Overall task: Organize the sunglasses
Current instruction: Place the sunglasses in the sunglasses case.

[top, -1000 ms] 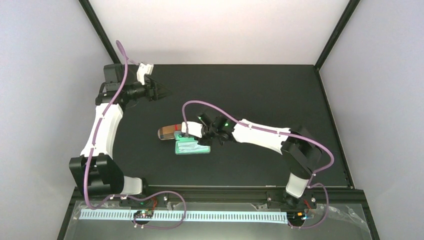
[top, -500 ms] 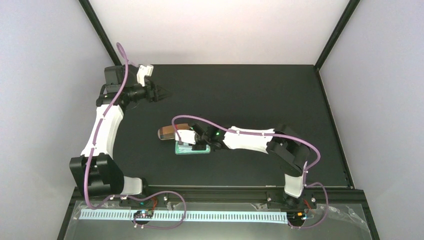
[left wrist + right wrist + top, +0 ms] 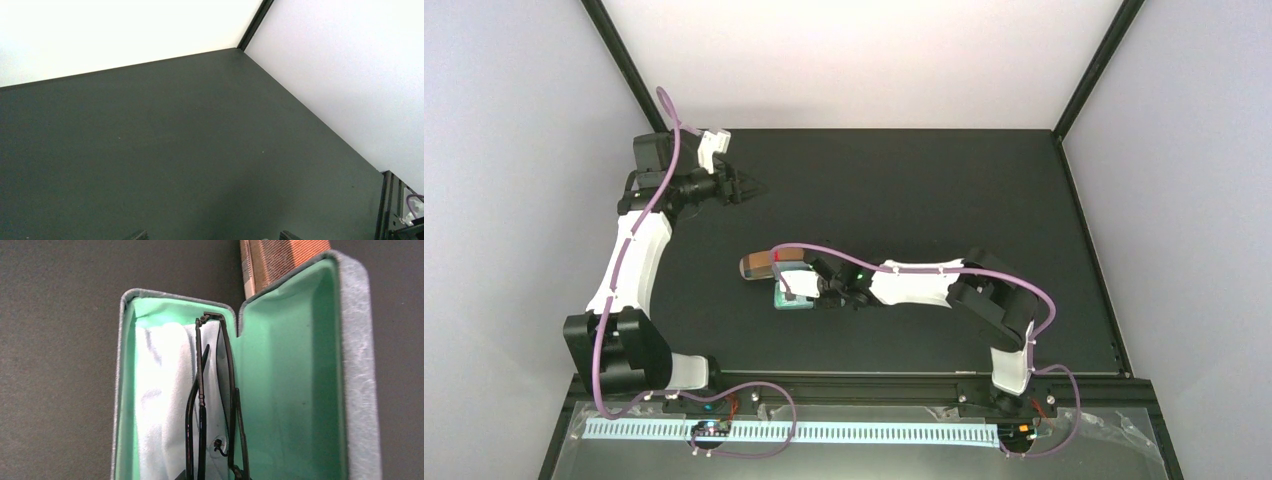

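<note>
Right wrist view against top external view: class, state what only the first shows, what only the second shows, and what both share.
Only the right wrist view: the black sunglasses folded inside the open blue-grey case, lying on a light blue cloth. Only the top external view: the left arm at the far left of the black table, and the right arm reaching over the case. Both: the open case with its green lining, and the tan case next to it.

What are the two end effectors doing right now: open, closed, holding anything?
Left end effector: open, empty.
Right end effector: cannot be told; it hangs over the open case with the black sunglasses inside.
</note>
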`<state>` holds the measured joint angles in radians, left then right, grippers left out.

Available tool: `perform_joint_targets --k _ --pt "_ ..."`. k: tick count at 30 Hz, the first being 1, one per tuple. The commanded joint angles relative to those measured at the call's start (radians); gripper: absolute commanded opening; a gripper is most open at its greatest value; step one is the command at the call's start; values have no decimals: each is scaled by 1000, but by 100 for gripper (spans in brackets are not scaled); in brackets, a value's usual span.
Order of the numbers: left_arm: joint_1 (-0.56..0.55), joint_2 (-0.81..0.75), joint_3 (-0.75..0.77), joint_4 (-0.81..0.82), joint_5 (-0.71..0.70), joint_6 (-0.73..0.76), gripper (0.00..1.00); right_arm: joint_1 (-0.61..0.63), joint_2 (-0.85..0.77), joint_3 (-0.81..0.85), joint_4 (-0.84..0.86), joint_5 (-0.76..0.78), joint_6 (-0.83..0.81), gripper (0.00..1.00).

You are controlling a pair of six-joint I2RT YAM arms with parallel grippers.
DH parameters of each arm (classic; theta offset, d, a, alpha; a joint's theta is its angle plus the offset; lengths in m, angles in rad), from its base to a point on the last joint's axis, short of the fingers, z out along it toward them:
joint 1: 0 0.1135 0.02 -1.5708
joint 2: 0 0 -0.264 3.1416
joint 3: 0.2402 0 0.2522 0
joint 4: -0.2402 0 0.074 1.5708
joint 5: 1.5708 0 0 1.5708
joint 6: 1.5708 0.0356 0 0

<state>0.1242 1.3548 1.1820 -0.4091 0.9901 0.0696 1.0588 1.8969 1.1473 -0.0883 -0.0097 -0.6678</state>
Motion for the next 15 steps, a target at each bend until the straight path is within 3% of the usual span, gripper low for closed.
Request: perform_joint_targets --k 1,15 --pt "6 -24 -8 22 12 -17 69 13 5 -22 65 -3 -11 24" --pt "6 -29 -22 26 12 -14 69 19 -5 -52 156 13 13 24"
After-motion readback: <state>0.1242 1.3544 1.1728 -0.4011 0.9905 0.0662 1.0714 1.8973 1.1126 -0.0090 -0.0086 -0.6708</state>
